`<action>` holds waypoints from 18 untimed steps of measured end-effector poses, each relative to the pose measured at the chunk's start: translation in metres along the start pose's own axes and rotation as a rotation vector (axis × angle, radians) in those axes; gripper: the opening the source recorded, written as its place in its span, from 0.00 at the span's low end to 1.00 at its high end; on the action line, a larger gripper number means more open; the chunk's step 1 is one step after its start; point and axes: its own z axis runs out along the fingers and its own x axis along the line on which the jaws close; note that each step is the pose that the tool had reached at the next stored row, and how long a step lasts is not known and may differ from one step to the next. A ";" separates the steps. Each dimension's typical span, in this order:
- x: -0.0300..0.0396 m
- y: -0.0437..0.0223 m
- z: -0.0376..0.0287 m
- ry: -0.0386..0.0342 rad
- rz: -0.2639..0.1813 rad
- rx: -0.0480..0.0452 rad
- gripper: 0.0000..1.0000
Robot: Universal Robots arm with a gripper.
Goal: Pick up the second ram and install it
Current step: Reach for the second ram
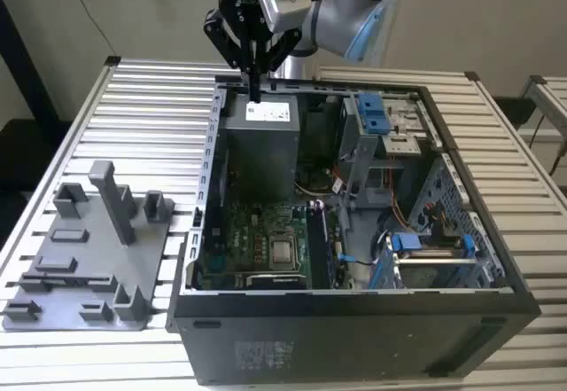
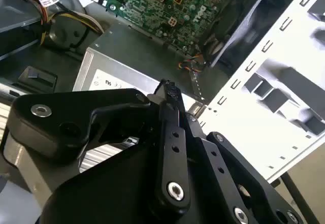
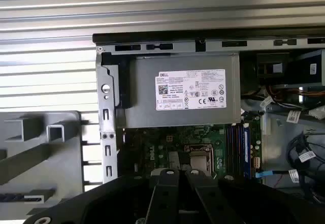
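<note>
My gripper [image 1: 255,94] hangs above the back of the open computer case, over the grey power supply [image 1: 268,121]. Its black fingers are pressed together, and nothing shows between them in both wrist views [image 2: 167,89] [image 3: 180,173]. Beside the processor socket [image 1: 282,251] on the green motherboard [image 1: 252,231], long dark memory sticks [image 1: 318,242] stand in the slots [image 3: 237,145]. I cannot tell which of them is the second ram. The gripper is well apart from those slots.
A grey plastic holder tray [image 1: 89,258] with upright posts lies on the slatted table at the exterior view's left of the case. Blue drive brackets [image 1: 372,112], cables [image 1: 403,222] and the case walls [image 1: 354,329] crowd the exterior view's right side.
</note>
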 end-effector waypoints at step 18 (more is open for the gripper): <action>0.0085 -0.0006 -0.0002 0.0000 0.000 0.0000 0.11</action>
